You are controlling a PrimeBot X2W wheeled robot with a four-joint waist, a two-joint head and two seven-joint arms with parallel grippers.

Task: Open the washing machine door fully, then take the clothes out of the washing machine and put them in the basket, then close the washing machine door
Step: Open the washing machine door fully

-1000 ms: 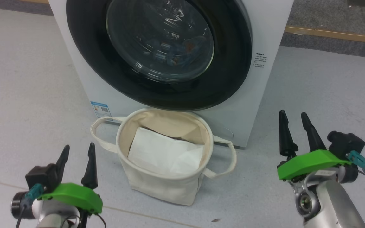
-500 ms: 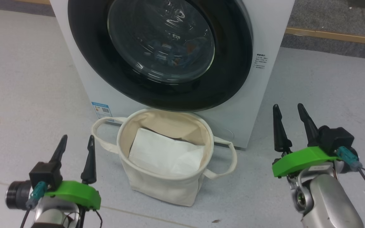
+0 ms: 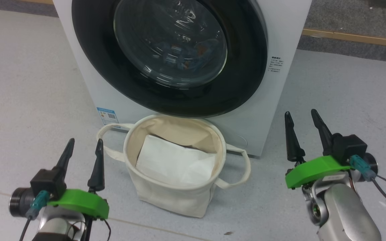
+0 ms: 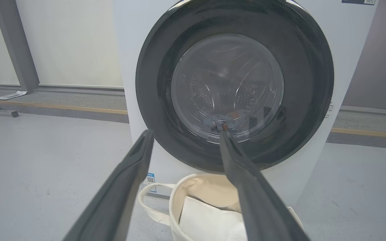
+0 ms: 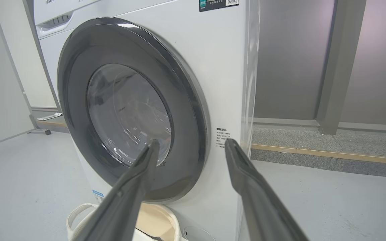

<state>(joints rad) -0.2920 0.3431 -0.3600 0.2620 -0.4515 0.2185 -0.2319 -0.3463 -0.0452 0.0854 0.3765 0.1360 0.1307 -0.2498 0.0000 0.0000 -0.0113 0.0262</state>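
Facing the washing machine door, shut flush against the white front of the washing machine, and so judging its opening to be the step in hand. Seeing the clothes only as small blue and orange patches low behind the domed glass, inside the drum, out of reach before the opening. Finding the basket on the floor just before the machine, under the lower part of the black rim, with a folded white sheet lying inside.

Doing it well, probably, by bringing one finger to the outer edge of the black rim, hooking behind it and not pressing on the glass, then pulling along the arc of the hinge and not straight back. Not being able to tell the side of the handle or of the hinge from here, so checking this first. Minding the basket, as possibly standing in the path of the swinging door. Going all the way open, leaving room for reaching inside.

Hovering with the left gripper to the left of the basket and the right gripper near the lower right corner of the machine, well apart from each other. Spreading the fingers of both wide, holding nothing, touching nothing, pointing toward the machine.
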